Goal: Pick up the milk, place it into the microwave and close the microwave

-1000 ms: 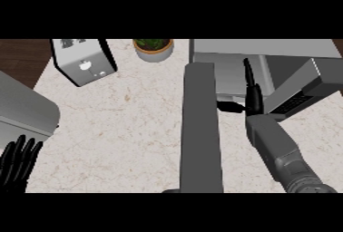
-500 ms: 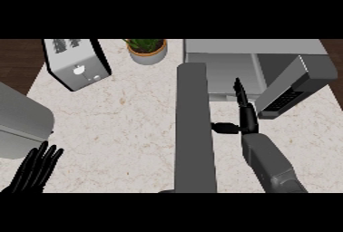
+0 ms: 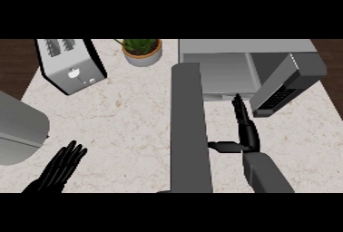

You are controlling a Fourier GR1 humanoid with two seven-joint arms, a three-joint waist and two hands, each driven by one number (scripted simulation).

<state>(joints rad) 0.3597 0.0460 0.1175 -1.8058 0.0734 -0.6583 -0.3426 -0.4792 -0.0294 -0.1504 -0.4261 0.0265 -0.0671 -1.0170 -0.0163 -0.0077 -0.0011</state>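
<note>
**Grey door open, right hand flat before the microwave**

Grey and boxy, the microwave sits at the counter's far right with its door swung out on the left, toward me, the cavity open to view. I cannot make out the milk: nothing inside the cavity or on the counter reads as a carton.

The right hand lies just in front of the microwave, fingers straight and together pointing toward the opening, thumb stuck out to the left; it holds nothing. The door's tall grey slab runs down the middle of the view, just left of that hand.

The left hand shows at the lower left, fingers straight and close together, resting, empty.

A toaster stands at the far left, a potted plant beside it toward the microwave. A grey curved object fills the left edge.
</note>
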